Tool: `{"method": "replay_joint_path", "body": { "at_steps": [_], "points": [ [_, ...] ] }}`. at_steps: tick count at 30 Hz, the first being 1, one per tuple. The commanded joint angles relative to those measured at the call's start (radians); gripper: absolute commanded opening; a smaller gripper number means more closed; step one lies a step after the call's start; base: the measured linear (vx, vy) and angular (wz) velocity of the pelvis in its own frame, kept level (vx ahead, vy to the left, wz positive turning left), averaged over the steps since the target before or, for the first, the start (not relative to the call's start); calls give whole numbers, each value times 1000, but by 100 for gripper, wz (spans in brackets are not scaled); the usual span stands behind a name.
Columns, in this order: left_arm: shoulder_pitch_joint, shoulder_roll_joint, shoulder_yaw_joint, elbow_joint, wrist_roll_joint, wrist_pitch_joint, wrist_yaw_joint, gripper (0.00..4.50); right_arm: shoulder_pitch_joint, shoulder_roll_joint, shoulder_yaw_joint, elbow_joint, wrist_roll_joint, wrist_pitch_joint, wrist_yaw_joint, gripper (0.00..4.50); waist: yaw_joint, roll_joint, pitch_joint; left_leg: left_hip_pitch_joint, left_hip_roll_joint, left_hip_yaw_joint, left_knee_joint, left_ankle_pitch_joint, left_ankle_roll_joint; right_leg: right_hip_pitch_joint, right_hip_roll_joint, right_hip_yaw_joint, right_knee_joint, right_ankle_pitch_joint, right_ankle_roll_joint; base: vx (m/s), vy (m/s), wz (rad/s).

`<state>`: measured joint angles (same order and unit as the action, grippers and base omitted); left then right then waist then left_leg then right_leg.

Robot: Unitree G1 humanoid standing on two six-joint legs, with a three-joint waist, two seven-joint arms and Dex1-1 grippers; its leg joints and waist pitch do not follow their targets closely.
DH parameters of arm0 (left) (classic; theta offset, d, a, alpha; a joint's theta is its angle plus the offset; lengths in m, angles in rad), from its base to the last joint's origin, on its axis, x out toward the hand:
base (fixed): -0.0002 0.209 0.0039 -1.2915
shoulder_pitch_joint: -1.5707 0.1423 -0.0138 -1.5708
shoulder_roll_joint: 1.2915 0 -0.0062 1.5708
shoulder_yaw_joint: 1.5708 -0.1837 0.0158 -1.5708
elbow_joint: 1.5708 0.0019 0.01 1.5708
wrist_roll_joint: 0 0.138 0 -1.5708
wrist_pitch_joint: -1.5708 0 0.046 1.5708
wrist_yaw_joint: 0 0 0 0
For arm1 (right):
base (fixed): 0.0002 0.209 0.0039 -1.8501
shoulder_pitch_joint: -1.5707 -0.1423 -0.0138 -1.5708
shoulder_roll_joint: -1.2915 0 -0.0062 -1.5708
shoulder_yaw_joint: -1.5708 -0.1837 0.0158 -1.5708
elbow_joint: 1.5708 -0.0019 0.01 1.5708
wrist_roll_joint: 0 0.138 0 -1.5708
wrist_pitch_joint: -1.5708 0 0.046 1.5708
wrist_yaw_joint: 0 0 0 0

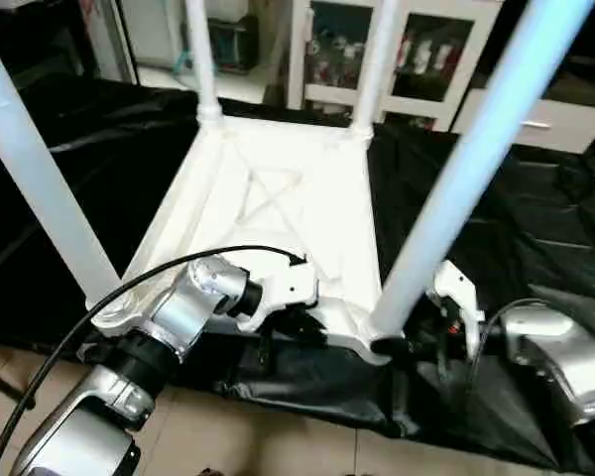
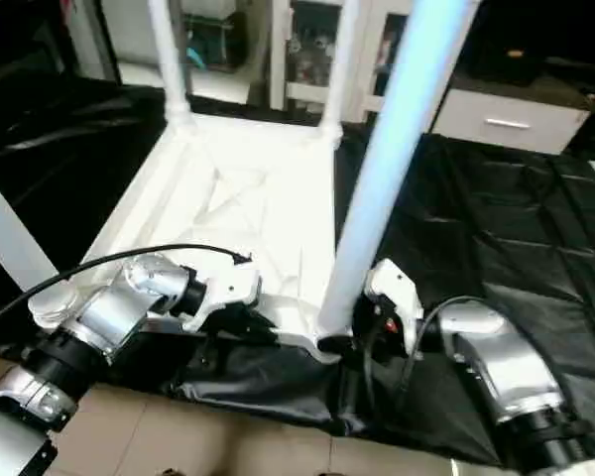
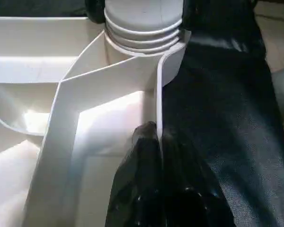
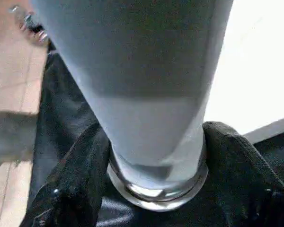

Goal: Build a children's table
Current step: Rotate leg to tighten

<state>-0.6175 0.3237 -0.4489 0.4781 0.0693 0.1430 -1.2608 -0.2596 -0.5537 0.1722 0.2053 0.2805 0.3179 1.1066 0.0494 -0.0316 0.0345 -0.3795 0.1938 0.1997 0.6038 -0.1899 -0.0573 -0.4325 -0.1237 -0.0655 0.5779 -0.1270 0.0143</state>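
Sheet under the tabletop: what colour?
Black and glossy, the sheet lies under the white tabletop; the left eye view shows it best.

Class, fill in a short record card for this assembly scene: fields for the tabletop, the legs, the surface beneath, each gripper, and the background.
Tabletop: white tabletop, upside down, ribbed X-braced underside facing up
Legs: four white legs stand up from the corner sockets; near right leg by the right gripper
Surface beneath: black sheet on a work table
Left gripper: left gripper shut, pinching the tabletop's rim wall near the socket
Right gripper: right gripper, fingers either side of the near right leg's base
Background: white cabinet with glass doors
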Motion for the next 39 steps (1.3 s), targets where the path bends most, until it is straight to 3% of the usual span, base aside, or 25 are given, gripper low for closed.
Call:
{"method": "replay_joint_path", "body": {
  "at_steps": [1,3,6,7,8,9,10,11,12,13,14,15,16,17,19,20,22,23,25,27,28,30,32,35,39],
  "points": [
    [0,-47,-12,7,-1,23,41,0,1,41,-13,56,-35,44,-148,267,-5,-2,-54,11,30,-18,-87,-347,17,53,-17,22,-72,-433,-163,0,0,0],
    [-19,-79,12,41,7,55,122,0,-7,84,-34,78,-44,71,-242,267,-14,-5,-50,16,27,-19,-87,-389,7,46,-16,19,-82,-490,-144,0,0,0],
    [-92,-198,100,164,16,182,400,0,-56,245,-107,172,-100,108,-594,266,-59,2,-40,34,13,-40,-72,-529,-41,33,-13,-28,-127,-755,-35,-62,8,-7],
    [-92,-198,100,164,16,182,400,0,-56,245,-108,172,-100,108,-594,266,-69,4,-41,30,13,-48,-72,-540,-47,43,-14,-41,-132,-771,-17,-79,44,-22],
    [-124,-237,122,214,31,208,515,0,-80,301,-115,212,-130,85,-703,266,-90,31,-42,11,29,-72,-93,-579,-42,88,-24,-72,-134,-709,-9,-79,44,-22],
    [-138,-252,129,237,39,210,563,0,-92,327,-116,231,-140,75,-743,266,-99,39,-34,5,41,-81,-112,-635,-43,94,-18,-76,-123,-644,-23,-59,66,-23],
    [-160,-276,142,272,49,200,643,0,-108,367,-119,253,-154,59,-808,265,-99,51,-26,-12,73,-97,-166,-776,-51,131,-2,-74,-53,-480,-53,-87,32,-6],
    [-174,-292,152,296,57,193,696,0,-119,394,-122,268,-164,48,-853,265,-88,52,-18,-23,91,-91,-199,-834,-50,144,5,-61,15,-363,-76,-87,32,-6],
    [-174,-292,152,296,57,193,696,0,-119,394,-122,268,-164,48,-853,265,-61,38,-18,8,94,-58,-214,-841,-26,115,9,-27,53,-226,-92,-64,-45,19],
    [-174,-292,152,296,57,193,696,0,-119,394,-122,268,-164,48,-853,265,-69,-27,-27,80,3,-36,-77,-670,-23,29,-17,-14,-106,-672,-27,33,-89,23],
    [-200,-318,169,334,61,157,781,0,-144,442,-119,307,-181,16,-930,265,-55,-23,-23,108,-45,-21,52,-379,-8,-26,-81,-17,-191,-1075,28,33,-89,23],
    [-224,-340,187,364,59,132,838,0,-170,476,-105,344,-198,-22,-963,265,-57,-15,-24,72,-31,-39,43,-315,1,14,-111,-11,-181,-1094,18,0,0,0],
    [-245,-355,202,389,62,111,880,0,-194,507,-109,378,-211,-54,-1008,265,-62,10,-39,-3,-5,-67,-26,-303,-28,89,-87,-48,-131,-985,34,44,24,-37],
    [-260,-365,211,409,63,99,909,0,-212,527,-116,403,-220,-77,-1042,265,-75,22,-40,-10,8,-78,-51,-384,-41,83,-51,-70,-121,-814,25,44,24,-37],
    [-259,-352,205,406,71,93,893,0,-216,532,-131,386,-187,-112,-972,265,-73,39,-50,7,20,-84,-64,-417,-32,85,-48,-65,-114,-626,-37,0,0,0],
    [-259,-347,200,410,72,88,889,0,-216,531,-133,380,-180,-124,-951,265,-73,29,-50,-6,22,-77,-78,-345,5,89,-38,-49,-95,-399,-135,0,0,0],
    [-251,-332,189,413,74,75,869,0,-196,514,-131,323,-134,-133,-835,265,-67,18,-42,-5,17,-64,-80,-346,36,85,-38,-49,-99,-459,-145,0,0,0],
    [-244,-321,181,413,78,70,854,0,-178,495,-126,277,-114,-130,-779,321,-62,15,-44,1,18,-58,-76,-338,42,83,-42,-45,-105,-498,-136,0,0,0],
    [-239,-314,176,416,78,59,834,0,-165,476,-122,247,-109,-135,-757,335,-57,12,-44,0,24,-53,-80,-292,54,79,-40,-32,-98,-447,-155,0,0,0],
    [-234,-309,175,424,80,50,822,0,-149,454,-120,215,-100,-139,-731,345,-64,5,-46,-19,19,-53,-83,-277,65,92,-35,-27,-85,-420,-145,0,0,0],
    [-234,-308,174,424,80,49,821,0,-148,452,-120,213,-99,-139,-730,369,-66,14,-51,-34,21,-62,-86,-243,62,105,-40,-28,-75,-403,-133,22,4,-28],
    [-214,-284,157,414,90,30,768,0,-101,383,-129,120,-76,-132,-670,381,-64,-3,-58,-22,25,-58,-80,-215,73,88,-37,-24,-73,-338,-155,11,2,-14],
    [-192,-260,145,390,92,31,722,0,-62,316,-150,32,-38,-102,-603,400,-37,-8,-55,14,29,-37,-72,-211,103,68,-35,-11,-74,-301,-209,59,-18,11],
    [-158,-224,117,345,78,29,621,0,-35,233,-176,-34,4,-67,-501,419,-29,-14,-52,-4,26,-30,-75,-168,136,77,-31,-8,-65,-284,-211,25,-5,5],
    [-96,-148,60,254,67,58,433,0,-6,106,-168,-88,33,-35,-322,445,-17,-13,-52,3,31,-26,-73,-162,133,74,-32,2,-59,-271,-224,0,0,0]
  ]
}}
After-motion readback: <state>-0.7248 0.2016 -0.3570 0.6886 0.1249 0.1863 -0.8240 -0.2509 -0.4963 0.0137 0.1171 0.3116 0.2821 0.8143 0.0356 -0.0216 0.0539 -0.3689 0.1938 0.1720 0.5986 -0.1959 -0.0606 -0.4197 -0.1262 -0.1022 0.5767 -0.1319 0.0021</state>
